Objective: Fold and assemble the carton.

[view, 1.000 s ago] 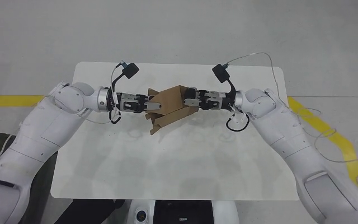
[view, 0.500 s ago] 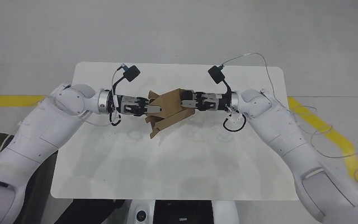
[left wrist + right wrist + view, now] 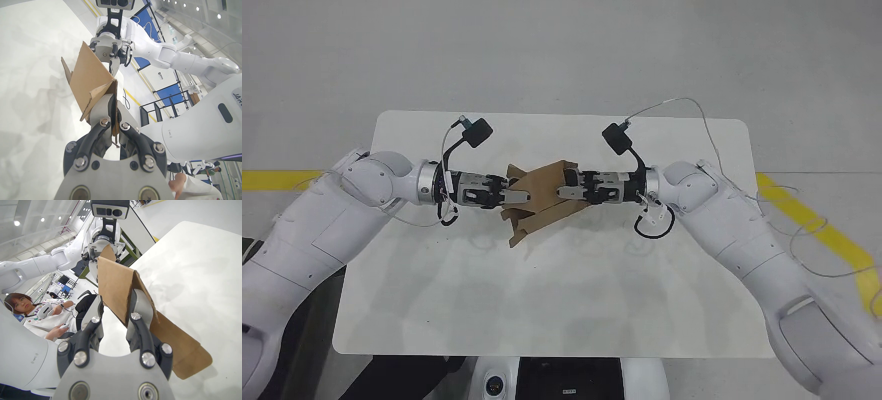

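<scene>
While left tool (image 3: 113,108) pinches carton (image 3: 88,75) | right tool (image 3: 117,297) straddles it, parted

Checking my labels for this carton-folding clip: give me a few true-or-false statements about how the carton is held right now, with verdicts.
1. The carton lies flat on the table. False: it is held up, partly opened.
2. The left gripper is shut on a carton edge. True.
3. The right gripper meets the carton from the opposite side. True.
4. The carton is closed up. False: a flap sticks out loose.
</scene>
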### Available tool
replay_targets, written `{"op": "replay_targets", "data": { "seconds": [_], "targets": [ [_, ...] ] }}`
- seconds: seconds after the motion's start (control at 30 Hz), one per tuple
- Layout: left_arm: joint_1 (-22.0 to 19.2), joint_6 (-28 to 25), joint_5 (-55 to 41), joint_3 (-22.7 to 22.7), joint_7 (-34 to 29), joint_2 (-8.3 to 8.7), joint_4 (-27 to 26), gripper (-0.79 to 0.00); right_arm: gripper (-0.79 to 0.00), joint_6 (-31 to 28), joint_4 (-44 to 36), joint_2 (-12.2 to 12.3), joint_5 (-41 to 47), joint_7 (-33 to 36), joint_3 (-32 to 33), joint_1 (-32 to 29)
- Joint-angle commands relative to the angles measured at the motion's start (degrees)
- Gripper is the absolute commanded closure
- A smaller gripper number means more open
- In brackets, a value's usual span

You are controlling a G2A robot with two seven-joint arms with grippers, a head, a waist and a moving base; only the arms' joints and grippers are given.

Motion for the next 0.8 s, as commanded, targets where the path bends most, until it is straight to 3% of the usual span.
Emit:
{"op": "replay_targets", "data": {
  "seconds": [0.0, 0.17, 0.27, 0.6, 0.77],
  "targets": [
    [-0.3, -0.1, -0.1, 0.5, 0.2, 0.08, 0.1, 0.000, -0.265, 0.0, 0.2, -0.1, 0.3, 0.0, -0.6, 0.3],
    [-1.0, -0.7, -0.2, 1.8, 0.7, 0.25, 0.3, 0.000, -0.240, 0.0, 0.2, -0.1, 1.7, 0.0, -2.0, 1.0],
    [-1.4, -1.0, -0.3, 2.5, 1.0, 0.33, 0.4, 0.000, -0.142, 0.0, 0.3, 0.0, 2.4, 0.0, -2.6, 1.3],
    [-2.6, -1.8, -0.7, 4.7, 1.8, 0.59, 0.8, 0.000, -0.169, 0.0, -0.1, 0.6, 4.3, 0.0, -4.0, 2.0],
    [-3.2, -2.1, -0.8, 5.7, 2.2, 0.67, 0.9, 0.000, -0.132, 0.0, -0.4, 0.4, 5.1, 0.0, -4.8, 2.5]
  ]
}}
